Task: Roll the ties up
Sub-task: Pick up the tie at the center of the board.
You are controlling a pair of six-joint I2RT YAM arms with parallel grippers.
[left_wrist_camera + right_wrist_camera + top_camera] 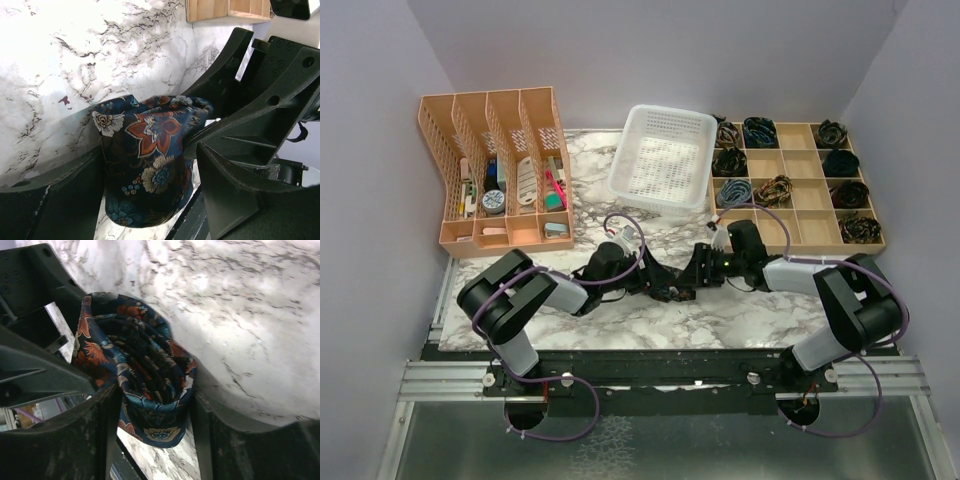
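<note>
A rolled tie (147, 160) of dark navy fabric with red, blue and cream flowers stands on the marble table between both grippers, which meet at mid-table. In the left wrist view my left gripper (150, 200) is open around the roll, its fingers (65, 200) on either side of the fabric. From the right wrist view I look into the spiral end of the tie (145, 365), and my right gripper (155, 425) is open around it, one finger on each side. From above, the left gripper (655, 283) and right gripper (685, 280) almost touch and hide the roll.
A wooden compartment tray (798, 228) at the back right holds several rolled ties (758, 130). A white plastic basket (663, 160) sits at the back centre. An orange file organizer (495, 170) with small items stands at the back left.
</note>
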